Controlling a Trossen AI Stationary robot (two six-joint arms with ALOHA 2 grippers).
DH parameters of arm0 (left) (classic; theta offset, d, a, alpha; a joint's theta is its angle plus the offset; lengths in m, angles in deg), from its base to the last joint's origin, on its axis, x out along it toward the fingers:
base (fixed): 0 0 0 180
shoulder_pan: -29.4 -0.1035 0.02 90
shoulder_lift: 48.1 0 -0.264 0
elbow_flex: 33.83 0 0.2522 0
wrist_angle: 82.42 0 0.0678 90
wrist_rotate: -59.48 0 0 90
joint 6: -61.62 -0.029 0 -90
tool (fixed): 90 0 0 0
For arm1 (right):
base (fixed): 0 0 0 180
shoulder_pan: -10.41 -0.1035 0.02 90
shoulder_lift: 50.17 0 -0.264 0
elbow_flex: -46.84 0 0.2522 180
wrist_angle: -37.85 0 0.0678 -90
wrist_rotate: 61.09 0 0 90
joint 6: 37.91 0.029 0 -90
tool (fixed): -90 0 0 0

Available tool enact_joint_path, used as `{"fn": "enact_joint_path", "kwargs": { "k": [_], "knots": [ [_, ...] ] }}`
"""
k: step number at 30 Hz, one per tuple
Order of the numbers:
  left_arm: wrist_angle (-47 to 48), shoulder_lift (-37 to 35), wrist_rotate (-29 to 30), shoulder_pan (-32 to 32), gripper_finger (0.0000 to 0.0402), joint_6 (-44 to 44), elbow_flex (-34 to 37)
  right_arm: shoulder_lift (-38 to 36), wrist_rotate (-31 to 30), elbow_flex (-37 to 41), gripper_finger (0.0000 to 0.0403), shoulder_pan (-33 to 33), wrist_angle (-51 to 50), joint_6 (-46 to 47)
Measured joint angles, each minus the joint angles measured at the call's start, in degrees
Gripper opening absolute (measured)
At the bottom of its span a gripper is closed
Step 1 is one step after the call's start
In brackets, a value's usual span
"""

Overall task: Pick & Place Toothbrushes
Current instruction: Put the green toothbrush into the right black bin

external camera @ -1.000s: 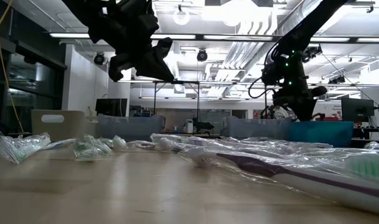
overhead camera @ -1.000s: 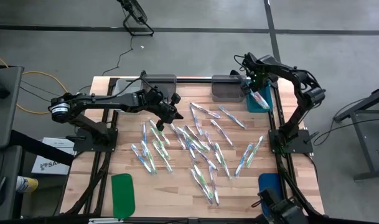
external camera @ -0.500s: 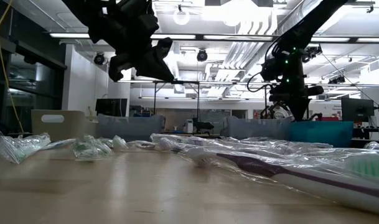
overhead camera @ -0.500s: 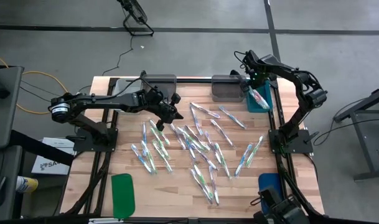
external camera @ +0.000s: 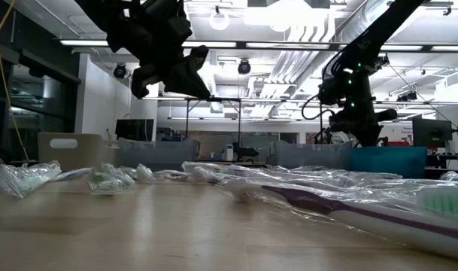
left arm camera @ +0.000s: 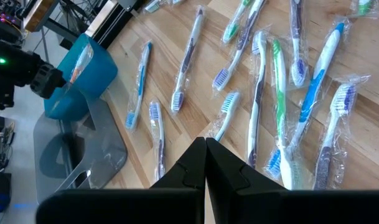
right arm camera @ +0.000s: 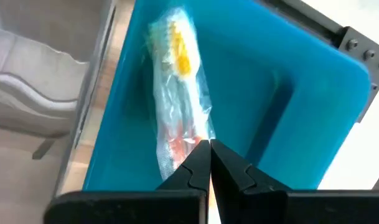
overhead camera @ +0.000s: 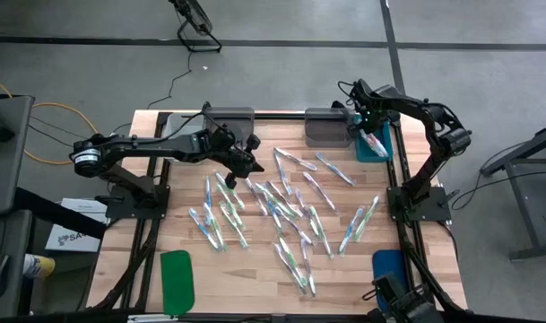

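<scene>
Since the earlier frames the right gripper [overhead camera: 366, 115] has stayed over the blue bin [overhead camera: 382, 151] at the upper right of the high view and brought its fingers together; in the right wrist view the two dark fingers [right arm camera: 195, 167] now meet with nothing between them, and a wrapped toothbrush with yellow and orange accents [right arm camera: 177, 93] lies loose in that bin just beyond their tips. The left gripper [overhead camera: 252, 161] has not shifted: it hangs above the upper-left edge of the scatter, fingers [left arm camera: 195, 163] pressed shut and empty.

The task looks to be at an early stage. One or two toothbrushes sit in the blue bin, while the main pile of toothbrushes [overhead camera: 286, 211] is spread over the middle of the wooden tabletop [overhead camera: 147, 269], some overlapping, a few lying apart toward the right edge. The two grey bins [overhead camera: 228, 121] along the top edge seem to hold none, though their insides are hard to read. A flat green pad [overhead camera: 177, 280] lies at the lower left, untouched. Nearly all the picking remains.
</scene>
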Motion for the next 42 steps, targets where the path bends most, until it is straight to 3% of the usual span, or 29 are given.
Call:
{"fn": "enact_joint_path", "kwargs": {
  "k": [11, 19, 30, 42],
  "knots": [
    [0.0, 0.0, 0.0, 0.02, 0.0002, 0.0, 0.0, -10.33, -0.38, -0.09, 0.0004, -2.96, -3.95, -0.32],
    [1.17, 0.0, 0.02, 0.0, 0.0002, 0.0, 0.0, -18.26, 2.03, -0.09, 0.0004, -11.22, -14.42, 0.75],
    [5.97, -0.67, 0.09, 0.0, 0.0002, 0.4, 0.04, -20.98, 3.33, -0.09, 0.0004, -30.65, -24.09, -1.25],
    [8.89, -1.84, 0.57, 0.0, 0.0001, 1.44, 0.04, -20.98, 3.2, -0.09, 0.0004, -54.52, -28.21, -3.98]
  ]
}}
